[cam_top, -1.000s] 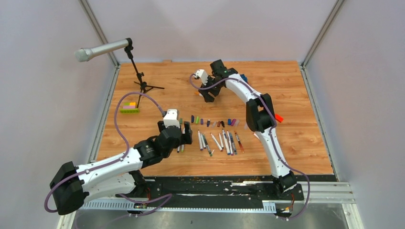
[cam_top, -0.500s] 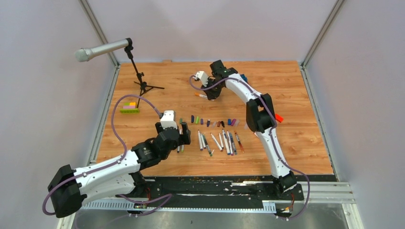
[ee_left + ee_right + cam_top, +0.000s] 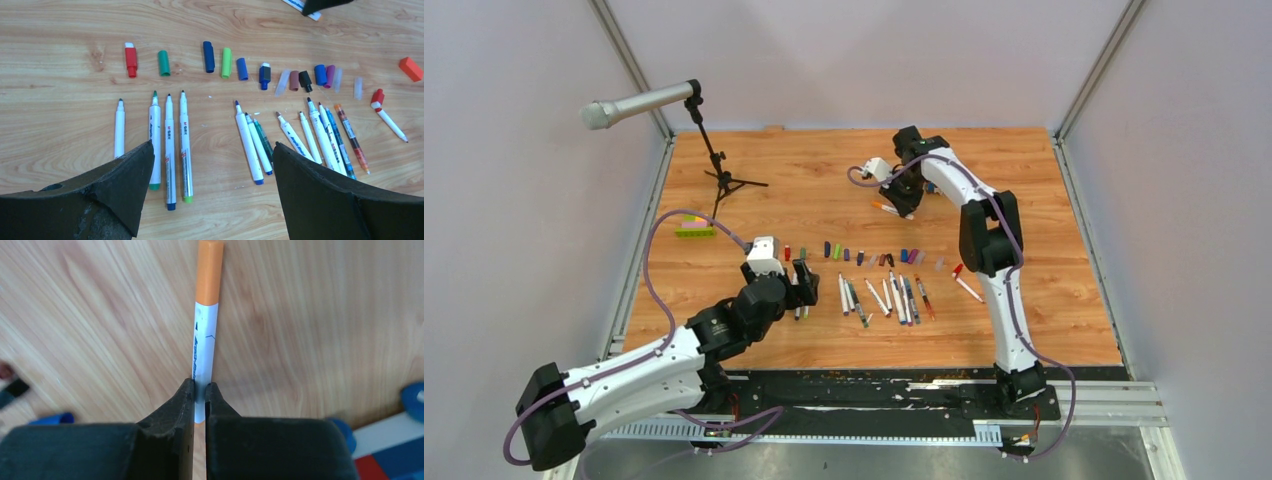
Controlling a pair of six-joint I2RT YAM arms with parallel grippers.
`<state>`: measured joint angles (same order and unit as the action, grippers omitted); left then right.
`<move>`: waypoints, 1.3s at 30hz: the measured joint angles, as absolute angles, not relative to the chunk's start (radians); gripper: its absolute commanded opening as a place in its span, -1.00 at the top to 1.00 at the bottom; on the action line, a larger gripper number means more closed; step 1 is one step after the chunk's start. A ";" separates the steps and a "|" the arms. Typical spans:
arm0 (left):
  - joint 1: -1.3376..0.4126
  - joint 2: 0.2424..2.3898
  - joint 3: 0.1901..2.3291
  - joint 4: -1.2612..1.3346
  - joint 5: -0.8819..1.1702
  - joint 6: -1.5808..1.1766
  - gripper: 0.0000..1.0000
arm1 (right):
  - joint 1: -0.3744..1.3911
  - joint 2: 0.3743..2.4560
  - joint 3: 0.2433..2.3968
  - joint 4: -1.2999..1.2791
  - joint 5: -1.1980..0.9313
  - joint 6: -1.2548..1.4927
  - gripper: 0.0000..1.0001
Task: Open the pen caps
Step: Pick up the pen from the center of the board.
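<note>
My right gripper (image 3: pixel 200 390) pinches the barrel of the orange-capped pen (image 3: pixel 204 340) toward the table's (image 3: pixel 1064 300) far edge, long axis straight out from jaws, cap (image 3: pixel 209 270) outermost, possibly lifted off the wood. Left gripper (image 3: pixel 212 150) wide over uncapped pens (image 3: pixel 169 145), well apart

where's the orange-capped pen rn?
The orange-capped pen is pinched in the right gripper, at the far centre of the table in the top view, beyond the row of loose caps.

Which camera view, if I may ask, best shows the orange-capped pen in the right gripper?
The right wrist view: the orange-capped pen fills the frame, pinched by the right gripper. The top external view shows it tiny; left wrist, a sliver.
</note>
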<state>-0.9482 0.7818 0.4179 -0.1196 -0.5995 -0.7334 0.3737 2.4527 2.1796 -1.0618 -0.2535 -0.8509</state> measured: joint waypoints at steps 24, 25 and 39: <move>-0.948 0.728 0.380 -0.107 -0.580 -0.755 -0.87 | 0.314 2.492 2.247 -1.267 -0.128 -0.943 0.88; -0.948 0.729 0.380 -0.107 -0.580 -0.754 -0.87 | 0.314 2.494 2.251 -1.271 -0.129 -0.945 0.99; -0.948 0.796 0.380 -0.028 -0.530 -0.758 -1.00 | 0.300 2.445 2.180 -1.208 -0.199 -0.931 1.00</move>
